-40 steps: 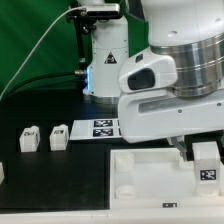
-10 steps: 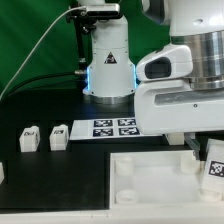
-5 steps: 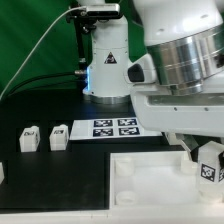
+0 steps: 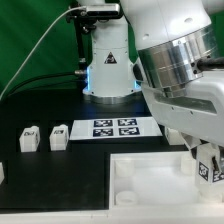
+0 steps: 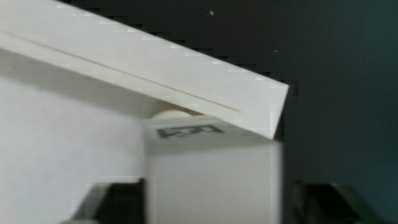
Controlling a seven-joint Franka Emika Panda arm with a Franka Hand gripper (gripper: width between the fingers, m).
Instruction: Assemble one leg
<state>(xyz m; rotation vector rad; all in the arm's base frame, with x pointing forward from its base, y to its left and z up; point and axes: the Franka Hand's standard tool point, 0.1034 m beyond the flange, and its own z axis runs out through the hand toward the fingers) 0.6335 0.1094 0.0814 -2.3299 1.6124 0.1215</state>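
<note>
My gripper (image 4: 206,160) is shut on a leg (image 4: 208,169), a small white stub with a black-and-white tag. It holds the leg, slightly tilted, over the corner of the large white square top (image 4: 150,175) at the exterior view's right. In the wrist view the leg (image 5: 210,175) fills the space between my two dark fingers (image 5: 118,203), with its tag facing the camera. Its far end meets the top (image 5: 71,120) near that corner. The socket under the leg is hidden.
Two more legs (image 4: 29,139) (image 4: 59,135) stand on the black table at the exterior view's left, and a third (image 4: 2,172) shows at the left edge. The marker board (image 4: 110,127) lies in front of the robot base (image 4: 108,60).
My wrist has turned over the last seconds while staying shut on the leg. The leg stays over the top's right corner, shifting slightly and tilting.
</note>
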